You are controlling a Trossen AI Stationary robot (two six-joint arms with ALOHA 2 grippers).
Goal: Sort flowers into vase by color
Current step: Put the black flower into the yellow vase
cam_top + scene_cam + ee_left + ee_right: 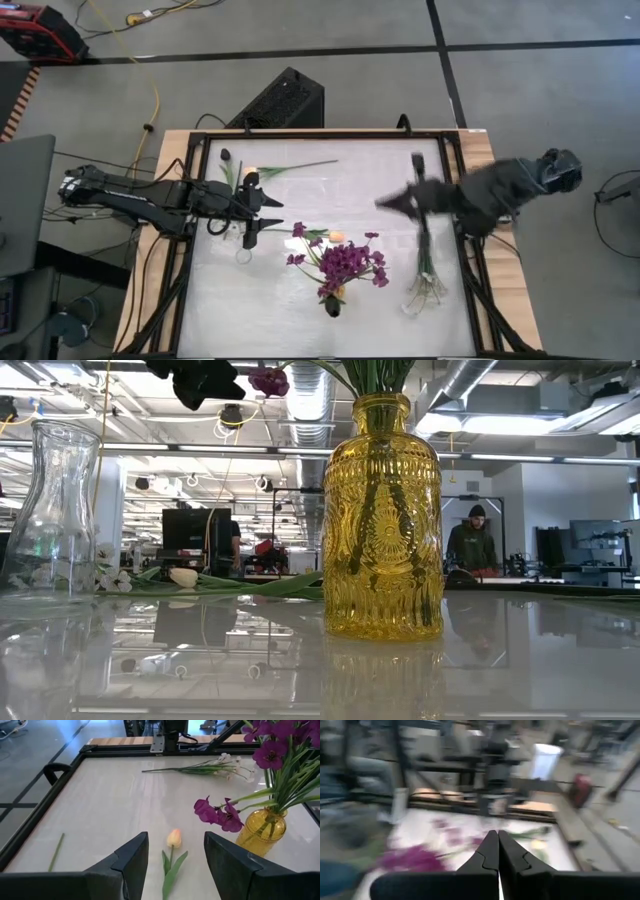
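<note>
Cream-peach tulip is lying flat on the white table, centre-bottom of the left wrist view, bloom pointing away from the camera. Purple flowers are already standing in the yellow vase, lower centre of the high view. White-blossom sprays are lying on the table at lower right; another stem is lying at upper centre. A clear glass vase is showing at the left of the low view.

Left gripper is hovering over the tulip, fingers partly open on either side of it, gripping nothing. Right gripper is lifted above the table's right side, fingers pressed together and empty, mid-motion by the blur.

Risks, as judged: the tulip's stem is thin and flat on the table, so the left fingers closing may pinch the leaf only or skid it. Overhanging purple blooms are sitting close by; an approach to the yellow vase could snag them.
</note>
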